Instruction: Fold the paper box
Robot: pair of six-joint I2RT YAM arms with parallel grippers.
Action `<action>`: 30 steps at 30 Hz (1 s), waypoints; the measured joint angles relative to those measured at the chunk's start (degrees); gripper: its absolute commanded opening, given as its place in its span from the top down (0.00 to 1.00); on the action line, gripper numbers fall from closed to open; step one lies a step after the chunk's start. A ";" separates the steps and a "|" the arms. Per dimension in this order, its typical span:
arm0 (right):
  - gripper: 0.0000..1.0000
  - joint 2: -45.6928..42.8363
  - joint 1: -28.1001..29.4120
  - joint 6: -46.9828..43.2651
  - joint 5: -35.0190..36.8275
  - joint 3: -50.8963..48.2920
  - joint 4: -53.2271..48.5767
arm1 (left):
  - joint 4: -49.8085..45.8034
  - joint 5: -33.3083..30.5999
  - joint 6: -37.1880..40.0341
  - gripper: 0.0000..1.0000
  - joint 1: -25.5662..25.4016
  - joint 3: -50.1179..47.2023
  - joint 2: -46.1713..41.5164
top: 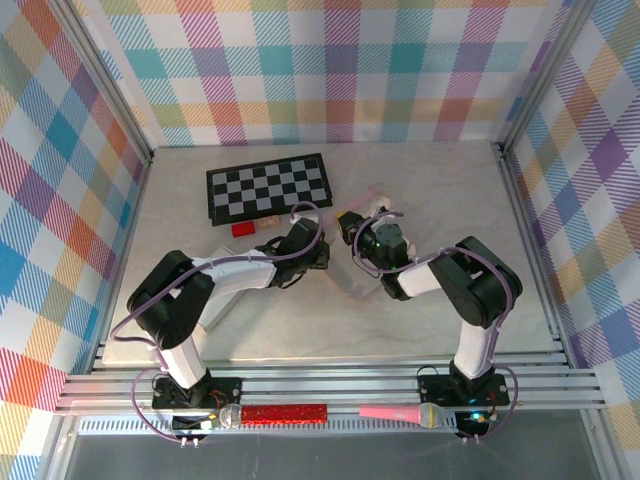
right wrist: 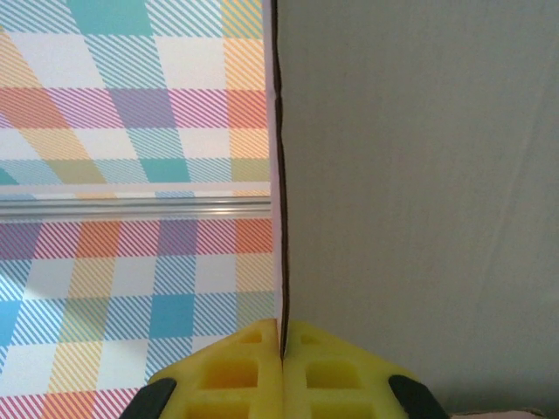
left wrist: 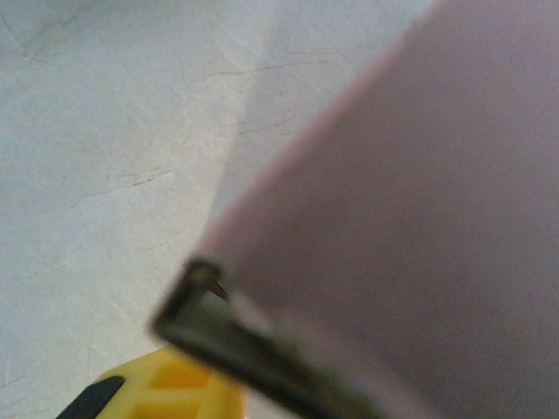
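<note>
The right gripper (right wrist: 281,336) is pinched tight on the paper box (right wrist: 419,192): its two yellow fingers meet on the thin edge of a panel, which rises straight up from between them, the pale grey face of the card spreading out to the right of that edge. From above, the box sits in the middle of the table (top: 440,200), between the tips of the two arms, with a pink flap poking out on the far side of the right wrist. The left gripper (top: 322,255) comes in just beside it from the left. In its own camera a blurred pink panel lies close across the right of the view, with a dark strip along the panel's lower edge and one yellow finger pad (left wrist: 166,393) below that; I cannot tell whether this gripper is clamped on the card or standing free of it. The table is a pale, marbled slab. A black-and-white checkerboard (top: 270,188) lies at the far left of it, with a red block (top: 243,229) and a wooden block (top: 268,221) just in front. Bright checked walls (top: 330,70) close in three sides. Two microphones, one red and glittery (top: 285,412), one pink (top: 400,413), lie along the metal rail (top: 330,385) by the arm bases.
</note>
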 measured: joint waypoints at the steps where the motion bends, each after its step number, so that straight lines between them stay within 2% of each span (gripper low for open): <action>1: 1.00 0.00 0.04 0.04 0.31 0.00 0.15 | 0.04 -0.79 -0.68 0.81 -0.17 0.20 0.26; 5: 1.00 0.00 0.48 0.66 1.40 0.04 0.24 | 0.11 -3.43 -2.75 0.86 -0.94 0.61 0.83; 11: 1.00 0.00 1.11 1.64 3.50 0.17 0.31 | 0.37 -7.04 -5.70 0.88 -1.44 1.95 2.38; 18: 1.00 0.00 1.11 2.80 5.18 0.26 0.24 | 0.44 -10.67 -7.96 0.99 -1.42 4.94 5.29; 30: 1.00 -0.31 1.14 3.67 5.55 0.42 -0.63 | 0.44 -12.70 -8.81 1.00 -1.90 5.42 5.84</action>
